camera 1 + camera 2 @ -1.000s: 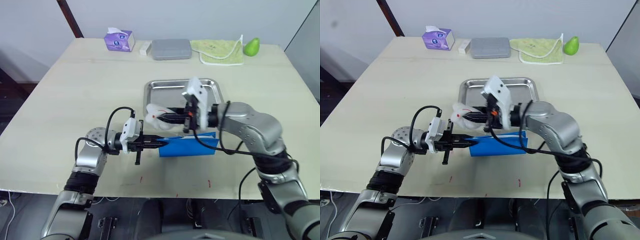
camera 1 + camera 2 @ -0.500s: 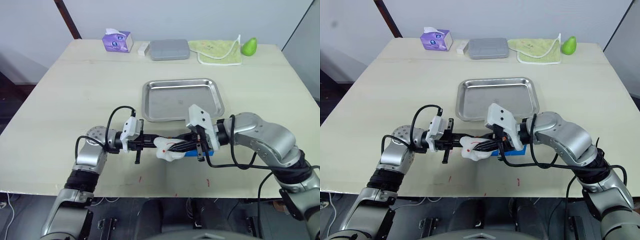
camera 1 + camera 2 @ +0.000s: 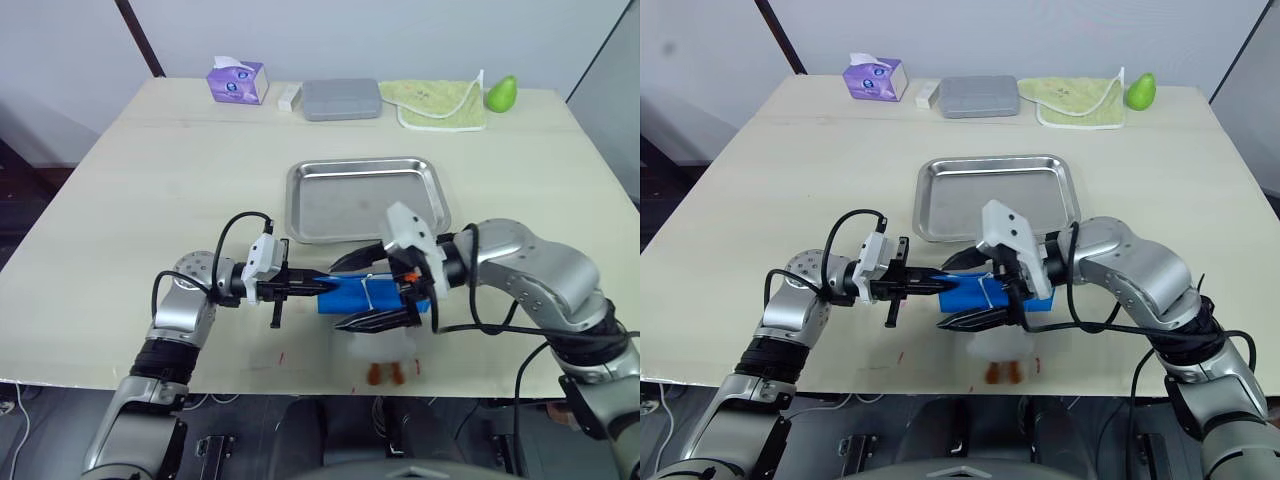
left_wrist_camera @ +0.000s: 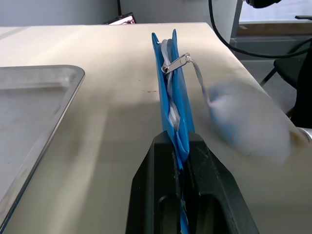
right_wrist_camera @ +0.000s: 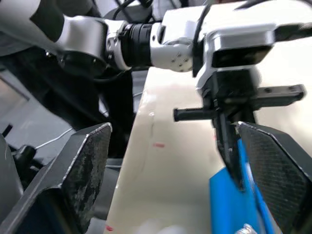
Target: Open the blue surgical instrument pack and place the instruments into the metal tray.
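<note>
Robot grips blue surgical instrument pack (image 3: 362,294).
Left gripper (image 3: 322,287) clamps its 9 o'clock edge; right gripper (image 3: 361,292) spread wide above.

Silver-grey jointed arms, black cables looped outside, white wrist housings, black two-finger left gripper (image 3: 322,288), right gripper (image 3: 358,293).

The pack (image 3: 358,296) is held above the table (image 3: 150,180) just before the tray (image 3: 365,197).
</note>
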